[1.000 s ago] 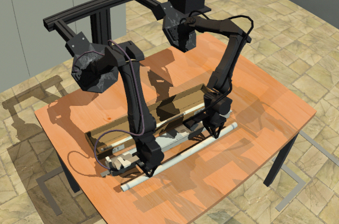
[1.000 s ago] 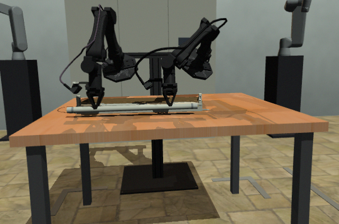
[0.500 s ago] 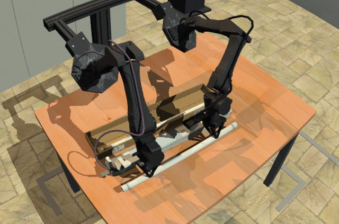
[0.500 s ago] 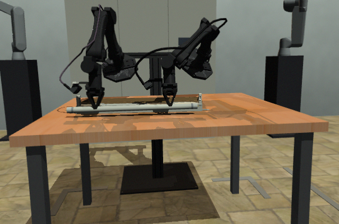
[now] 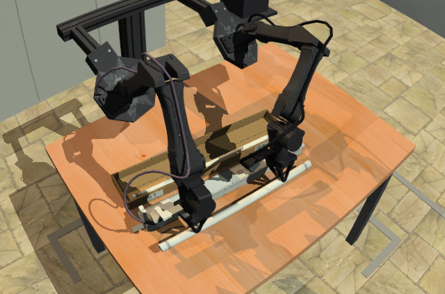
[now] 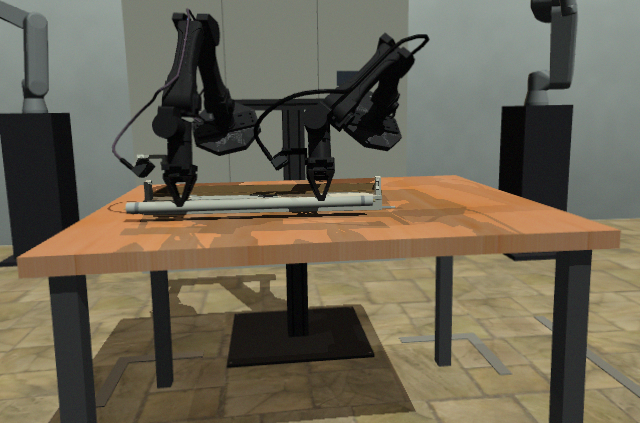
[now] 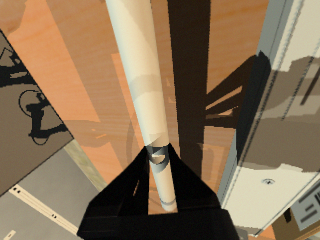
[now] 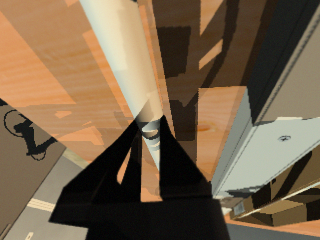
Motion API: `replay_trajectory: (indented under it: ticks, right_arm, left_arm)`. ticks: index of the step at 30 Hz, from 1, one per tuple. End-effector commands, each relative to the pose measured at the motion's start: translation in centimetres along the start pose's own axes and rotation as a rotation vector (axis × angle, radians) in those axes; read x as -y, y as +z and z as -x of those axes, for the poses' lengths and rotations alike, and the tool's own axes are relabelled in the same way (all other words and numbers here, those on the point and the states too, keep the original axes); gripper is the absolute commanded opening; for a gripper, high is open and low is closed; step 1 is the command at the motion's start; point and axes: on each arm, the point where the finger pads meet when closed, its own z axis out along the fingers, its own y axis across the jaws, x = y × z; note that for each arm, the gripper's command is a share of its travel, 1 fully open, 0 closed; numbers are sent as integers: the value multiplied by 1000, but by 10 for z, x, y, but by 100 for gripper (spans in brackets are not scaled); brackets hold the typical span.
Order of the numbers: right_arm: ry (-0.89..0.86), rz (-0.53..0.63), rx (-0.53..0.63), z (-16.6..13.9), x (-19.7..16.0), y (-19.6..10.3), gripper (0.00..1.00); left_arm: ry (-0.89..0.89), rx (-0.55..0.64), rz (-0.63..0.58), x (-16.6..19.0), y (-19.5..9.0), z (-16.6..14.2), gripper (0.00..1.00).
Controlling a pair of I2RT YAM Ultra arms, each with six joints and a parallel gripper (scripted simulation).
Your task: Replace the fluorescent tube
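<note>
Grey cabinet (image 5: 46, 32) (image 6: 268, 46) behind; two grey background arms (image 6: 36, 56) (image 6: 562, 46) on black pedestals (image 6: 38, 165) (image 6: 535, 149); stone-tiled floor (image 5: 388, 60) (image 6: 351, 289).

From my remote seat: tabletop (image 5: 345, 121) (image 6: 465, 242), smooth wood look, soft grain | carton (image 5: 143, 161), matt brown cardboard look | front tube (image 5: 247, 204) (image 6: 248, 205) (image 7: 145, 75) (image 8: 120, 60), smooth, faint sheen | fixture (image 5: 224, 183) (image 7: 270, 200) (image 8: 270, 155), pale painted-metal look | arm mounts (image 5: 125, 103) (image 6: 227, 136), dark, mottled | floor (image 5: 359, 7) (image 6: 382, 289), rough stone look.
</note>
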Motion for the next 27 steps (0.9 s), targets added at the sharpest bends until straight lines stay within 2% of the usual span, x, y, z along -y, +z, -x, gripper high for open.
replay_trajectory:
  ticks: [1,4,6,8,9,10,12,16,20,21,27]
  right_arm:
    - [-15,25,12,0,-15,-11,11]
    - [-17,-21,4,-4,-4,2,11]
    - [-9,3,16,3,-10,-9,11]
    - [-10,-21,11,0,-5,-2,11]
    - [-11,-39,8,-1,0,2,11]
    - [-10,9,13,0,-13,-10,11]
    - [-10,29,14,0,-20,-17,11]
    - [-6,-28,11,0,-3,-1,11]
    - [-4,-20,16,2,-7,-7,11]
    - [-12,-40,6,-3,-3,0,11]
    - [-5,-17,16,2,-12,-10,11]
  left_arm:
    - [-17,24,29,-17,-17,10,11]
    - [-7,34,7,-11,-12,15,11]
    - [-8,35,7,-12,-14,14,11]
    - [8,34,-15,-2,-8,18,11]
    - [3,35,-14,-5,-10,17,11]
    - [-19,36,16,-19,-18,11,11]
    - [-36,39,33,-30,-23,7,11]
    - [-5,37,-6,-10,-12,15,11]
    - [-6,32,-15,-9,-11,13,11]
    - [6,35,-26,-3,-9,18,11]
    - [-24,42,-2,-22,-18,10,11]
